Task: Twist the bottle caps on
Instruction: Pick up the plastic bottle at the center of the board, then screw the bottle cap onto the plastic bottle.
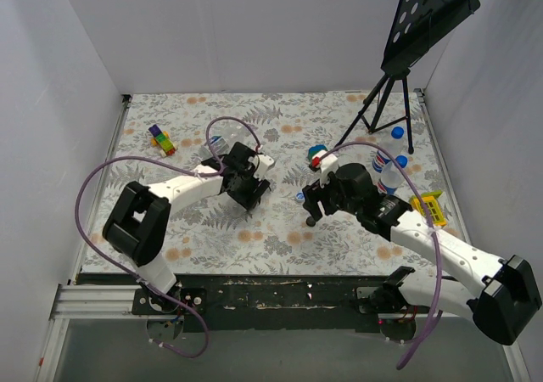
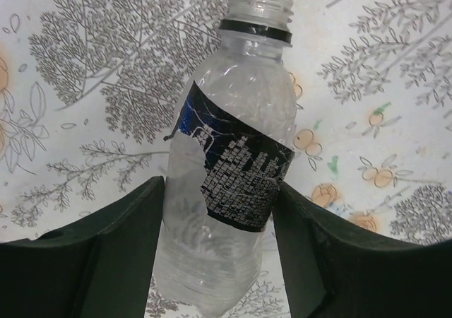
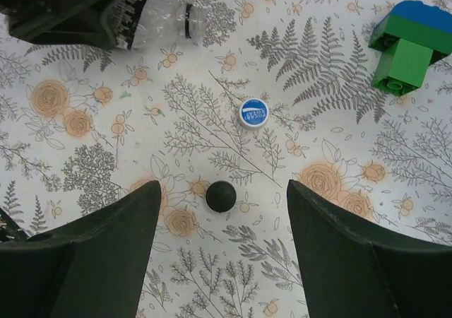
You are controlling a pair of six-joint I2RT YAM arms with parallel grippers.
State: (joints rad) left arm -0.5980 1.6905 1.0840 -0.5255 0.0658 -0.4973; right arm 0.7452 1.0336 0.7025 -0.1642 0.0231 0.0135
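A clear bottle (image 2: 212,247) with a dark label and a bare threaded neck lies on the flowered cloth. My left gripper (image 2: 219,191) is shut on its body, one finger against each side. The same bottle (image 3: 159,14) shows at the top left of the right wrist view. My right gripper (image 3: 223,187) hangs open over a black cap (image 3: 221,196), which lies on the cloth between the fingers without touching them. A blue cap (image 3: 253,113) lies just beyond it. In the top view the two grippers (image 1: 248,195) (image 1: 312,208) face each other mid-table.
Two more bottles (image 1: 386,168) with blue tops stand at the right, near a black music stand (image 1: 392,102). A green and blue toy block (image 3: 404,49) lies beyond the caps. Coloured blocks (image 1: 161,138) lie at the back left, and a yellow object (image 1: 428,205) beside the right arm.
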